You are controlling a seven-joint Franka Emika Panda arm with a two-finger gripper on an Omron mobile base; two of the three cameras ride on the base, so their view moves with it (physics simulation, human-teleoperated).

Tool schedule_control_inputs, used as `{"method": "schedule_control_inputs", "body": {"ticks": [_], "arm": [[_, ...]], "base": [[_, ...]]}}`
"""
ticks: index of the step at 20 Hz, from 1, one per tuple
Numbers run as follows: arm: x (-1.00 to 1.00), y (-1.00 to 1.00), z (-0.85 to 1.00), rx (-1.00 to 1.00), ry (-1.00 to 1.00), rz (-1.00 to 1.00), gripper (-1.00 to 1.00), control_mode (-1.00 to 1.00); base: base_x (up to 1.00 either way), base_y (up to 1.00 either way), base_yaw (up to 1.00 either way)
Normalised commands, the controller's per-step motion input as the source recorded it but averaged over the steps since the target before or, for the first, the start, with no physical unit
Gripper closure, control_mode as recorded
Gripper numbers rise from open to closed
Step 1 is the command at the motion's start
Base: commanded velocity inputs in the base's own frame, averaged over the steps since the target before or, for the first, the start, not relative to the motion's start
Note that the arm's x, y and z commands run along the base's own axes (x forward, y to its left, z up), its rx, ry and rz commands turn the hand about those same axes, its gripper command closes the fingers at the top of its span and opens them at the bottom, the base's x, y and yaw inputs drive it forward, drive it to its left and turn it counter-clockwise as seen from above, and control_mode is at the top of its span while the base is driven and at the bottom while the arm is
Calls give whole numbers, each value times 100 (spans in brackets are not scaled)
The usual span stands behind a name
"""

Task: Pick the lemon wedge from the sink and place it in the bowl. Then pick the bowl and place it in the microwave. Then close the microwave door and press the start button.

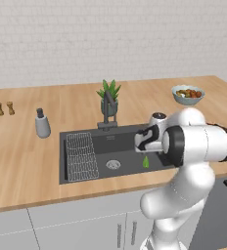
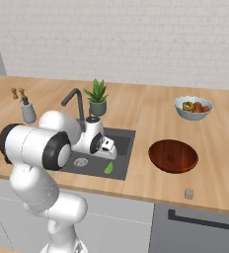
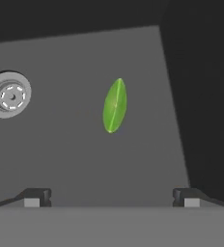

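The lemon wedge (image 3: 115, 105) lies flat on the dark floor of the sink (image 1: 120, 146), right of the round steel drain (image 3: 8, 95) and near the basin's right wall. The hand (image 3: 111, 197) hangs above it, fingers spread wide and holding nothing. The reddish-brown bowl (image 2: 173, 155) sits on the wooden counter (image 2: 151, 113) just right of the sink.

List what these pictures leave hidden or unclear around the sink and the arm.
- Left base view: the arm's white body covers the right end of the sink and the counter beyond it.
- Right base view: the arm hides the sink's left part, and the end effector's fingertips cannot be made out behind the hand.
- Hand view: whether the open end effector is near the lemon wedge cannot be judged.
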Motion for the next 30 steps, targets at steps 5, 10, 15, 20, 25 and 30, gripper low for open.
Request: {"method": "schedule_control_inputs", "body": {"ticks": [5, 10, 15, 20, 25, 30], "arm": [[59, -4, -30, 0, 1, -1, -100, -100], [49, -2, -36, 0, 1, 0, -100, -100], [48, -13, -33, 0, 0, 0, -100, -100], [10, -15, -36, 0, 0, 0, -100, -100], [0, -3, -37, 0, 0, 0, -100, -100], [1, 0, -24, 0, 0, 0, -100, -100]], "base": [[0, 0, 0], [0, 0, 0], [0, 0, 0], [0, 0, 0], [0, 0, 0], [0, 0, 0]]}}
